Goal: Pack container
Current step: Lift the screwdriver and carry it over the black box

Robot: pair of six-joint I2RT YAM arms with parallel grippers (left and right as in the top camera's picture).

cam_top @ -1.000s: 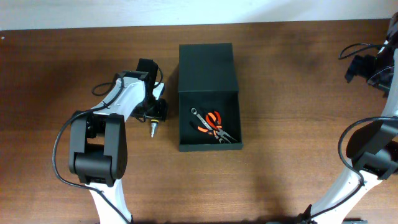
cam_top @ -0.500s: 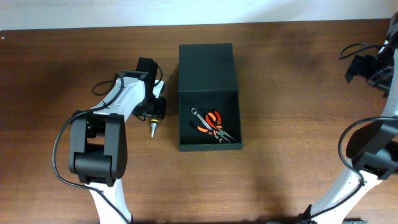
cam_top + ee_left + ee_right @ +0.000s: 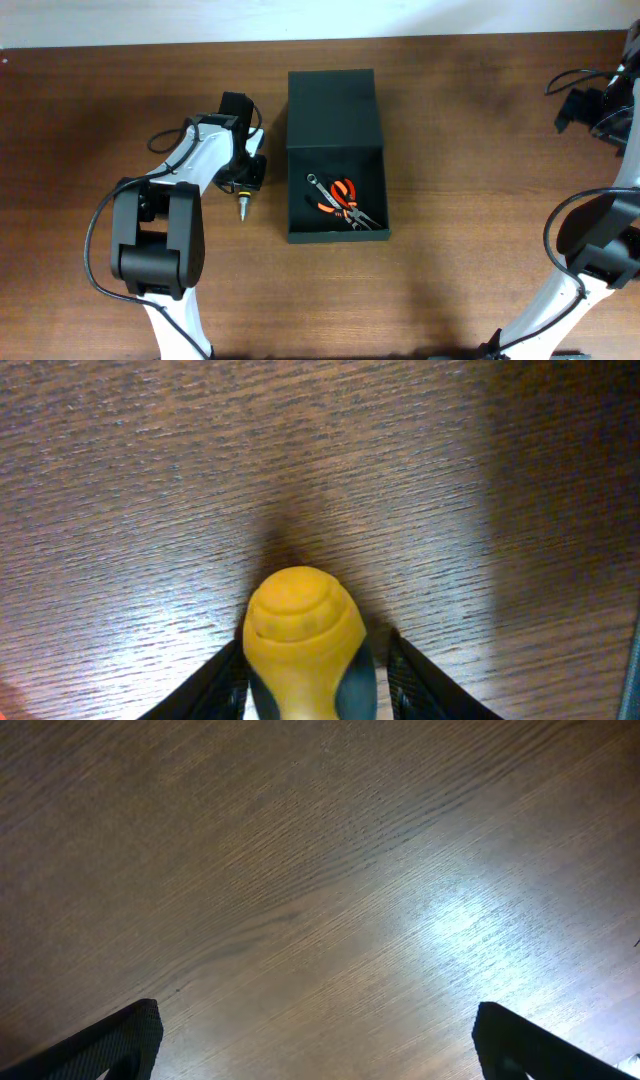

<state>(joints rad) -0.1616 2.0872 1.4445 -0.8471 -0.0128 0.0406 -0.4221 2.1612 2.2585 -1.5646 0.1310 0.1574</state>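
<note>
Your left fingers (image 3: pixel 215 685) now sit tighter around the yellow screwdriver (image 3: pixel 303 630) handle; you cannot tell yet whether they clamp it. Your right fingers (image 3: pixel 110 1045) hang spread, idle. The container (image 3: pixel 338 236) lies open at 3 o'clock of the screwdriver, ready for it.

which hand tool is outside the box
The yellow-handled screwdriver, on the wooden table left of the dark matte rectangular container; the orange-handled pliers and silver wrench lie inside it.

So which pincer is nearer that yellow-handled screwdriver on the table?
Left. The left pincer straddles the screwdriver at its yellow handle, just left of the container. The right pincer hangs over bare table at the far right edge, well beyond the container.
</note>
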